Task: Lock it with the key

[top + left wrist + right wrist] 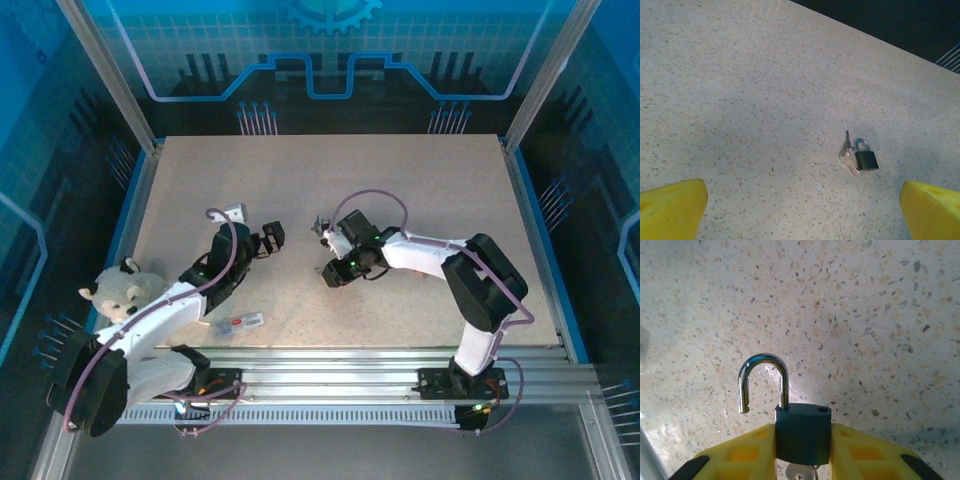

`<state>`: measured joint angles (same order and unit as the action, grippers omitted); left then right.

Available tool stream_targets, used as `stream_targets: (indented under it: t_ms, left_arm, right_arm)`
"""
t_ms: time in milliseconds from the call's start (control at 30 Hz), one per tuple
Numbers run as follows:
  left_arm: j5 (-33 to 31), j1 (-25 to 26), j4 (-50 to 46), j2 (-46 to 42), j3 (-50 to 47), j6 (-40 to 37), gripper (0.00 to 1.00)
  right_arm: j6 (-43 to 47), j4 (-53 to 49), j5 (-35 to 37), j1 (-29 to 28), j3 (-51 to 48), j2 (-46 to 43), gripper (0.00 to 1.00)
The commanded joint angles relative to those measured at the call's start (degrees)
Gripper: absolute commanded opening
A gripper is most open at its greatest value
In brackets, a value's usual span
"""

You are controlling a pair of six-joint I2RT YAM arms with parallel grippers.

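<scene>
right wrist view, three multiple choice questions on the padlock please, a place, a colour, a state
1. Where is the dark rectangular metal padlock? A lying loose, untouched; B between the yellow fingers of the right end effector; C hanging from a hook
2. What colour is its curved metal shackle? A red; B black; C shiny silver
3. How is the shackle? A open, one end free; B snapped shut; C removed
Answers: 1 B, yellow fingers flank its body; 2 C, it gleams chrome; 3 A, its left end hangs clear of the body.
</scene>
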<state>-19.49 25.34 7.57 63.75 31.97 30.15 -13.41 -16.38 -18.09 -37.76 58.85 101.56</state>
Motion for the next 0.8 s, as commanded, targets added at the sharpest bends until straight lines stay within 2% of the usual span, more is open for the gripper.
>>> stream_targets:
  t_ms: [0, 200, 433, 767]
  left_arm:
    - [3.88, 0.32, 2.39, 1.54, 0.20, 1.48, 0.99]
    - [11.09, 0.32, 4.24, 4.52, 1.15, 3.88, 0.99]
    - [21.68, 0.82, 8.95, 9.15, 1.38, 10.21, 0.99]
    - [26.40, 6.54, 7.79, 12.55, 3.45, 16.26, 0.96]
  right_arm:
    - [-3.31, 5.65, -5.52, 1.64, -2.35, -2.91, 0.26]
    - [-5.10, 9.79, -6.67, 3.63, -5.85, -5.98, 0.26]
    - [-6.28, 12.47, -7.14, 5.07, -8.14, -8.52, 0.25]
    - [-6.97, 14.16, -7.56, 5.33, -10.33, -9.54, 0.25]
